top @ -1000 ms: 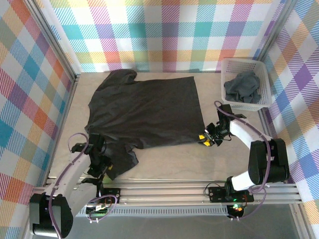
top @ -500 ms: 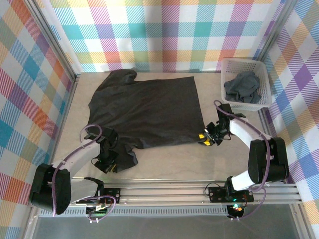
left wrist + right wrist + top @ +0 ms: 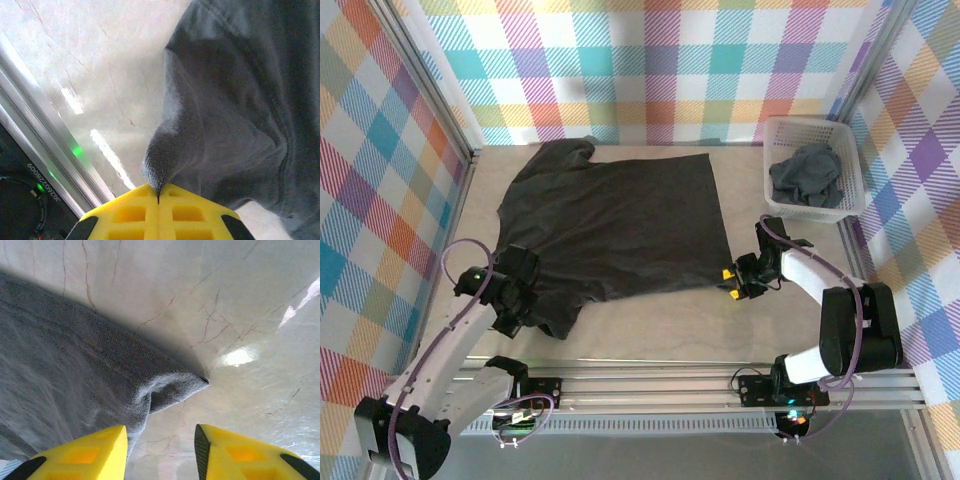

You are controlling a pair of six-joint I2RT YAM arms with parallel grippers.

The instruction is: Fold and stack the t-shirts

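A big dark shirt [image 3: 610, 215] lies spread out on the table [image 3: 660, 325].
The left gripper [image 3: 158, 196] is closed tight on a little fold of cloth at the shirt's near left side, by the sleeve. The right gripper [image 3: 160, 434] sits at the shirt's near right corner with its jaws apart, gripping nothing. That corner lies curled up just in front of them. Another shirt [image 3: 805, 178] lies bunched in the white basket [image 3: 851, 160] at the far right.
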